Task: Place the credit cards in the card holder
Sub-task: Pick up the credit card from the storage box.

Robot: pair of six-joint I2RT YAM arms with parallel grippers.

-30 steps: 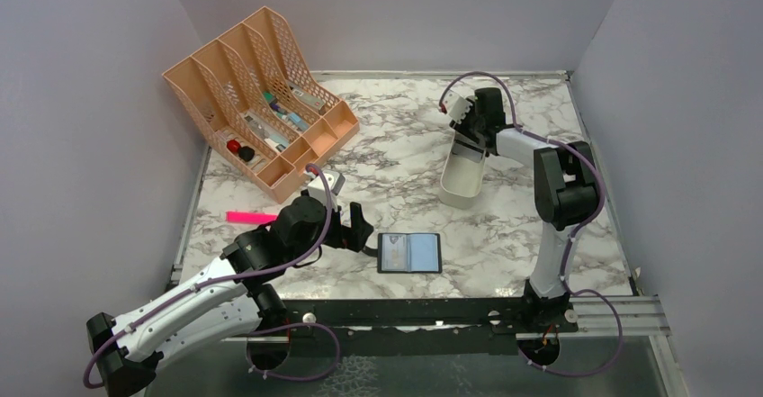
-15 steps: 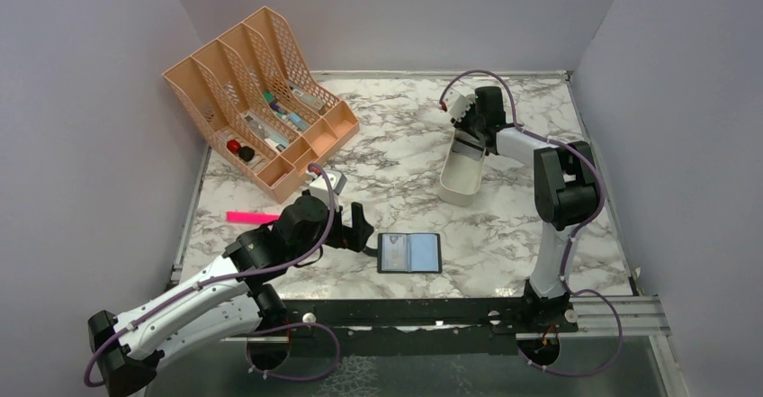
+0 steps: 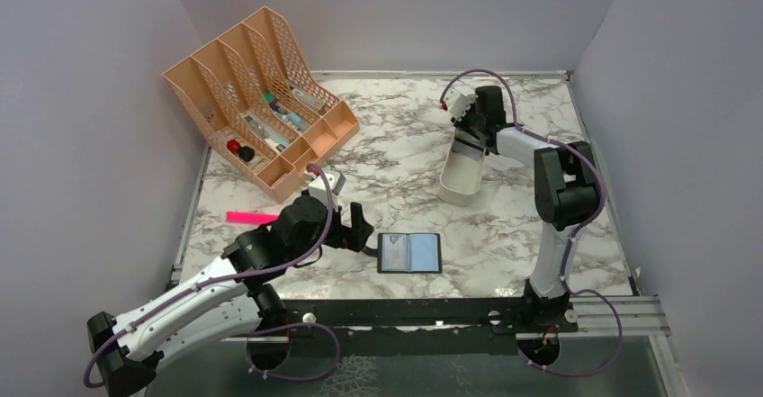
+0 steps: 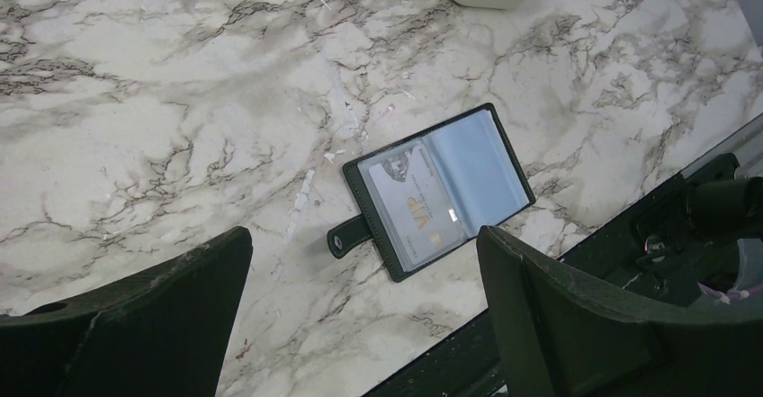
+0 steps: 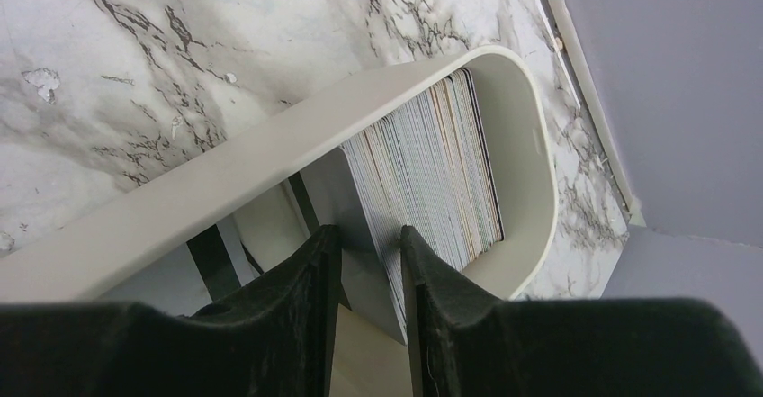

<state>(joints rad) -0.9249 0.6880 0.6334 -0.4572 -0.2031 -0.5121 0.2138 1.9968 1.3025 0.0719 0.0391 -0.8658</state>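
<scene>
Currently the credit cards stand on edge, packed in a row inside a cream oval bin at the far right of the tabletop. They are well apart from the card holder, which lies open and flat near the front edge with a VIP card in its left sleeve.

The right arm's fingers reach into the bin at the near end of the row. They are close together, with a grey card face in the narrow gap; whether they actually pinch it I cannot tell. The left arm's fingers hang spread wide and empty above the holder's strap side.

The step in hand looks like picking a card from the bin. Next, I judge, the right fingers must close on one card only, lift it clear of its neighbours and carry it to the holder, where the left arm may need to steady the sleeve.
</scene>
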